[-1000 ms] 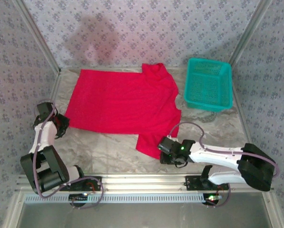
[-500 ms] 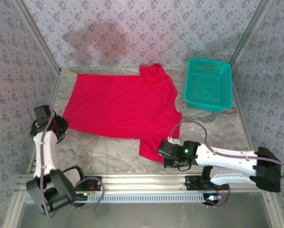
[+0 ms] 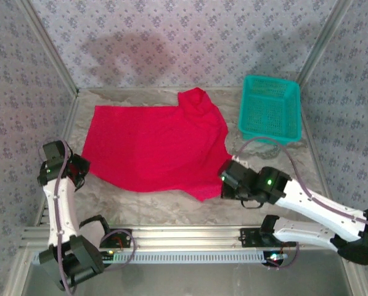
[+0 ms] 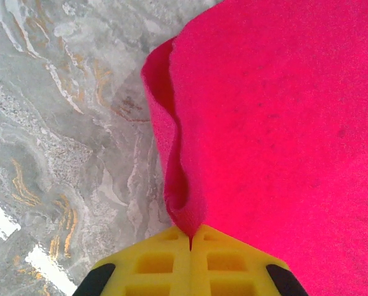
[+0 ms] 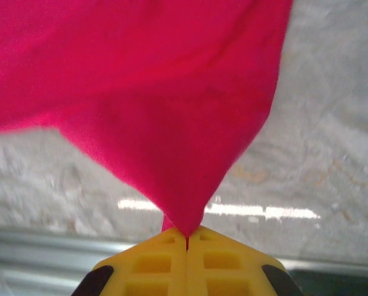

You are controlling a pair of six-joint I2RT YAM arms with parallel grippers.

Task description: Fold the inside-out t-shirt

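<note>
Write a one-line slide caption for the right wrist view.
Right jaws shut on a corner of the red t-shirt, which fans out over the grey marbled table.

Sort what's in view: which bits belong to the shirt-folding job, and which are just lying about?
In the job:
- red t-shirt
- left claw, shut on the shirt's edge
- right claw, shut on a corner of the shirt

Lying about:
- teal basket, far right, neither claw on it

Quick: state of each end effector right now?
Left end effector: closed, holding the t-shirt by its edge.
Right end effector: closed, holding the t-shirt by a corner.
</note>
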